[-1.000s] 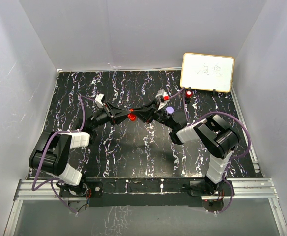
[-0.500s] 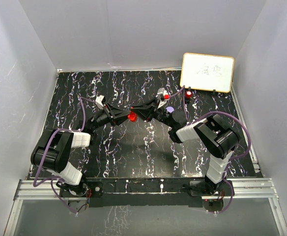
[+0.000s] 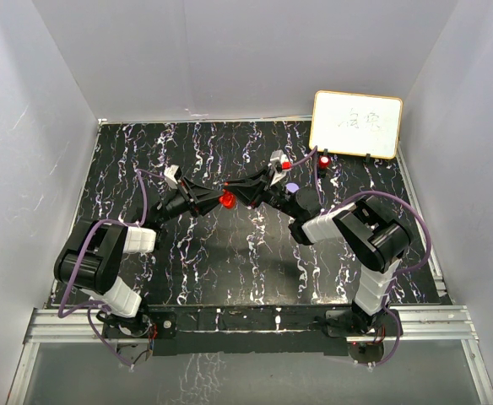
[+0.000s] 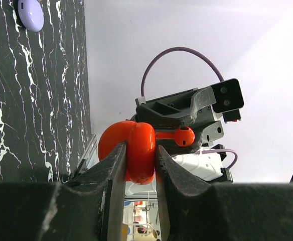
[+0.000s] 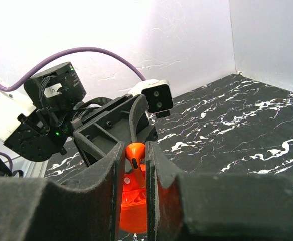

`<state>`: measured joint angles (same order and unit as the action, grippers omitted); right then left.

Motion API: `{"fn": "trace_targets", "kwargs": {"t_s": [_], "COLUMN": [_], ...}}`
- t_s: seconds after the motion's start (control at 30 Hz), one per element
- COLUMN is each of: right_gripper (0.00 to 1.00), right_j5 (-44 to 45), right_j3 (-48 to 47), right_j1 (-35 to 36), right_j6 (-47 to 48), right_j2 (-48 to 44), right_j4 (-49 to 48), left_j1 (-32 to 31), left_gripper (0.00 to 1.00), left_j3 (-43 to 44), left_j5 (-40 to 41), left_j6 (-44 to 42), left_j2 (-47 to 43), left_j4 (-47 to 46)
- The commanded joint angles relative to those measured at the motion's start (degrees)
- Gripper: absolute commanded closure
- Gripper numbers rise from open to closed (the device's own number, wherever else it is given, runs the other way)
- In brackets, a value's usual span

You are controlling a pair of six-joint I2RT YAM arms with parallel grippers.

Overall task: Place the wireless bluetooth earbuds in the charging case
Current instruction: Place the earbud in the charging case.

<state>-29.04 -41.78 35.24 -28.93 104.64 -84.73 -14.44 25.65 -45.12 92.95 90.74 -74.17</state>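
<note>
Left gripper (image 4: 139, 163): clamps your red case (image 4: 142, 143).
Right gripper (image 5: 135, 156): pinches red earbud (image 5: 135, 150), not yet seated.
Pending: purple case (image 4: 30, 12).

Lab robot cell: black marble-pattern desk (image 3: 230, 270) boxed in by plain white panels (image 3: 230, 59) on three sides. Aluminium rail (image 3: 432, 322) along desk's near edge, small handwritten whiteboard (image 3: 356, 124) at desk's far right corner.

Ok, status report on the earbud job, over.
Left pincer shut on red case. Right pincer shut on red earbud, at the case, not yet in. Nothing between them.
</note>
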Motion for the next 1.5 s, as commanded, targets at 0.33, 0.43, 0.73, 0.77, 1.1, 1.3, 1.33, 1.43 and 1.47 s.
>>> {"fn": "trace_targets", "kwargs": {"t_s": [0.33,0.43,0.73,0.77,1.1,1.3,1.33,1.43,1.47], "right_gripper": [1.00,1.00,1.00,1.00,1.00,1.00,1.00,1.00,1.00], "right_j5": [0.8,0.8,0.9,1.0,1.1,1.2,1.2,1.3,1.3], "right_j3": [-1.9,-2.0,-2.0,-1.9,-1.7,-1.7,-1.7,-1.6,-1.6], "right_j1": [0.7,0.7,0.9,0.9,0.9,1.0,1.0,1.0,0.9], "right_j6": [0.6,0.6,0.7,0.7,0.8,0.9,0.9,0.9,0.9], "right_j2": [-0.4,-0.2,0.1,0.1,0.3,0.4,0.4,0.5,0.5], "right_j4": [-19.4,-19.4,-19.4,-19.4,-19.4,-19.4,-19.4,-19.4,-19.4], "left_j1": [-0.5,-0.7,-0.9,-0.9,-1.0,-1.0,-1.0,-1.0,-1.0], "left_gripper": [1.00,1.00,1.00,1.00,1.00,1.00,1.00,1.00,1.00], "left_j3": [0.5,0.4,0.2,0.2,0.4,0.5,0.4,0.5,0.6], "left_j5": [1.7,2.1,2.9,3.0,3.2,3.2,3.3,3.3,3.2], "left_j6": [2.5,3.0,4.2,4.2,4.6,4.7,4.8,5.2,5.2], "left_j2": [0.1,0.3,0.9,0.8,0.1,-0.3,-0.3,-0.3,-0.4], "left_j4": [-6.8,-7.5,-9.0,-9.1,-9.0,-9.0,-9.2,-9.5,-9.6]}}
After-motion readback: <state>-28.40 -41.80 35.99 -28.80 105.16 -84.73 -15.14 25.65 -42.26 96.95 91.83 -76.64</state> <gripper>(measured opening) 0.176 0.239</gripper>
